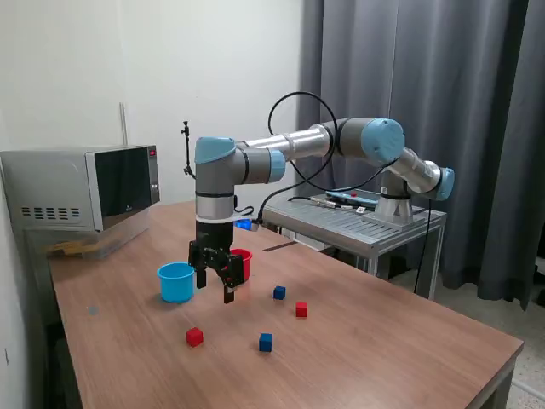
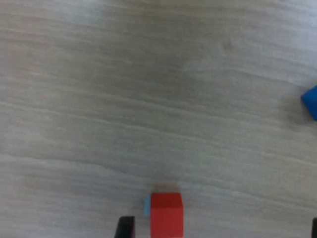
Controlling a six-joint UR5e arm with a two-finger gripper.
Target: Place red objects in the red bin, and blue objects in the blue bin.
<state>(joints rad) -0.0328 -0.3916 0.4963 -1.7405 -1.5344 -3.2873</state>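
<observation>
**Red cube under the fingers, nothing sorted yet**

Red and blue cubes lie loose on the wooden desk (image 1: 366, 341), none visibly in a cup. In the exterior view the gripper (image 1: 218, 274) hangs above the desk, between the light blue cup (image 1: 176, 282) and the red cup (image 1: 242, 262), its fingers (image 1: 228, 290) spread apart and holding nothing. The near red cube (image 1: 195, 336) sits in front of it toward the camera; a blue cube (image 1: 266, 342) lies to the exterior view's right of that one, and a second red cube (image 1: 301, 309) and second blue cube (image 1: 279, 292) lie further right, all well apart from each other.

The wrist view shows a red cube (image 2: 166, 214) at the frame's edge, beside a dark fingertip (image 2: 125, 227); the other fingertip barely shows at the far corner. A blue cube (image 2: 310, 101) peeks in at another edge.

The step in hand looks like an approach to a red cube. To do it well, the arm should centre the cube between the fingers, line the pads up with two flat faces, descend straight until the tips are just above the desk, then close. The cube is small, so an off-centre close would likely push it aside.

Little stands in the way: both cups stand just beside the gripper, so a sideways swing low down could knock either one. A microwave (image 1: 85, 187) stands at the desk's far corner, and a metal stand (image 1: 366, 223) carries the arm's base; both are well apart from the work.
</observation>
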